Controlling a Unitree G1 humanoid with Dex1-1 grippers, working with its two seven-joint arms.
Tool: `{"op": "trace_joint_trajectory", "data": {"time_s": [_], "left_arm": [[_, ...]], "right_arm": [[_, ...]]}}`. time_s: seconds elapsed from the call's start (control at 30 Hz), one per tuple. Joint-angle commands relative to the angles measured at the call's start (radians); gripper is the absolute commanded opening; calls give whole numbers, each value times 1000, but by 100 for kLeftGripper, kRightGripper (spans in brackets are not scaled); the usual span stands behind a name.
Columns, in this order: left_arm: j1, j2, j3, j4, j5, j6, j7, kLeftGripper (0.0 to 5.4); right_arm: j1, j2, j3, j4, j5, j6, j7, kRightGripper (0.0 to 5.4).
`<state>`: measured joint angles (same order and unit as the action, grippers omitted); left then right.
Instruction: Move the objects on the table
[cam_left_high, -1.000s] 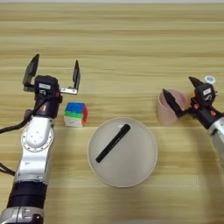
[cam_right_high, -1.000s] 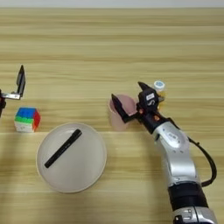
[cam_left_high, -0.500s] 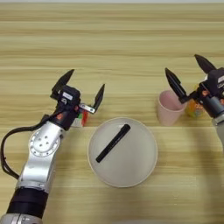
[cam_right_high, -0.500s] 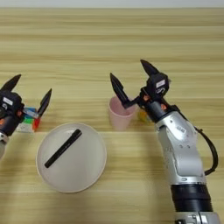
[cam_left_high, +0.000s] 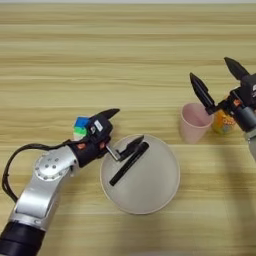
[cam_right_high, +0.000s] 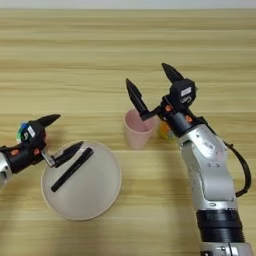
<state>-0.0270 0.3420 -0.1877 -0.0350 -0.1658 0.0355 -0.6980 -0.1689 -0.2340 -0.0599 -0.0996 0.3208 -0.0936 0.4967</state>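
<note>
Wooden table (cam_left_high: 125, 55): slim black pen (cam_left_high: 129, 163) lies diagonally on plate (cam_left_high: 150, 192).

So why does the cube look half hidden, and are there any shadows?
In the left eye view the left end effector covers part of the puzzle cube; in the right eye view the right end effector hides most of the orange bottle, and the pen casts a thin shadow on the plate.

A wide light wooden table (cam_left_high: 125, 55) with horizontal plank grain fills the view under even light.
</note>
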Motion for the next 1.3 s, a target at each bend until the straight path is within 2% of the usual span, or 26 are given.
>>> {"op": "trace_joint_trajectory", "data": {"time_s": [0.03, 0.3, 0.37, 0.83, 1.3], "left_arm": [[8, 41, -34, -11, 16, 45, -45, 540], [-21, 46, -81, 43, 54, 81, -61, 540], [-32, 48, -93, 77, 83, 68, -57, 540], [-64, 29, -124, 200, 137, 65, -56, 540], [-96, 16, -134, 300, 137, 58, -72, 406]], "right_arm": [[-14, 3, 7, -41, 5, 21, -10, 537], [-16, 7, 11, -56, 5, 27, -15, 537], [-16, 11, 14, -53, 2, 25, -16, 537], [-22, 17, 21, -52, -3, 26, -17, 537], [-28, 19, 24, -57, -2, 25, -19, 540]]}}
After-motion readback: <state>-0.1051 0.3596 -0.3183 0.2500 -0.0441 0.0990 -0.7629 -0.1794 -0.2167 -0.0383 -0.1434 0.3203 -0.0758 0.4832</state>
